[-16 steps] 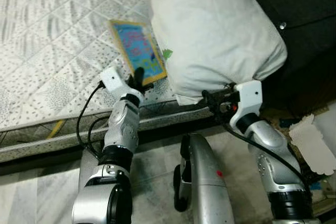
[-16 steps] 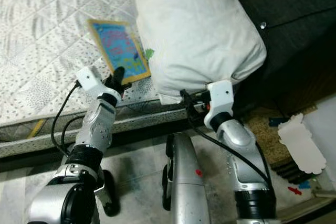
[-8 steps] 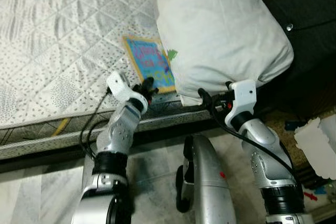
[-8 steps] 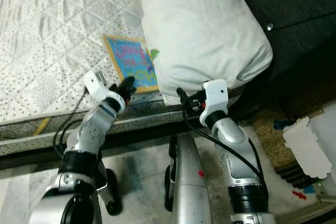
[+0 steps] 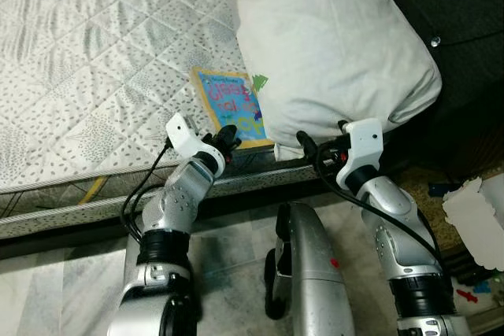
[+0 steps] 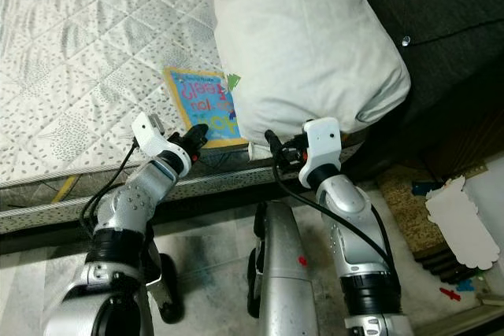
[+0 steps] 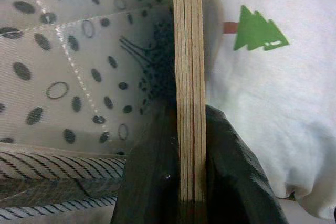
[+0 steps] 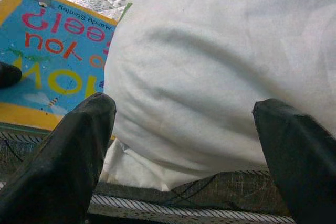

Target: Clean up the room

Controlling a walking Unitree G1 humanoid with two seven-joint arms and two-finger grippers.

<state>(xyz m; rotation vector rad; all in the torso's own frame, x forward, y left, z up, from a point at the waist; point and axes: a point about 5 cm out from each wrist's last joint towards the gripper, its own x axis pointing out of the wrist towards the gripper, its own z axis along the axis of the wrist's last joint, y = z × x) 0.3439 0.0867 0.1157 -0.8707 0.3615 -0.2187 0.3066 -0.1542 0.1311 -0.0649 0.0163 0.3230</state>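
Note:
A thin book (image 5: 231,106) with a blue cover and yellow border is held tilted up over the white quilted mattress (image 5: 87,76), its right side tucked under a big white pillow (image 5: 331,45). My left gripper (image 5: 227,138) is shut on the book's near edge at the mattress border. In the left wrist view the book's page edges (image 7: 189,77) run between the two black fingers (image 7: 152,171). My right gripper (image 5: 311,147) is open just in front of the pillow's near end (image 8: 226,66), one finger (image 8: 79,150) close to the book (image 8: 47,61).
A dark upholstered surface (image 5: 465,5) rises right of the pillow. A white paper piece (image 5: 476,218) and small litter lie on the floor at the right. My silver body (image 5: 311,281) stands over pale floor tiles. A yellow strip (image 5: 93,189) sticks out under the mattress.
My left gripper has drawn the book toward the mattress's near edge, and that arm has lowered. The whole view has shifted a little. The right gripper stays by the pillow.

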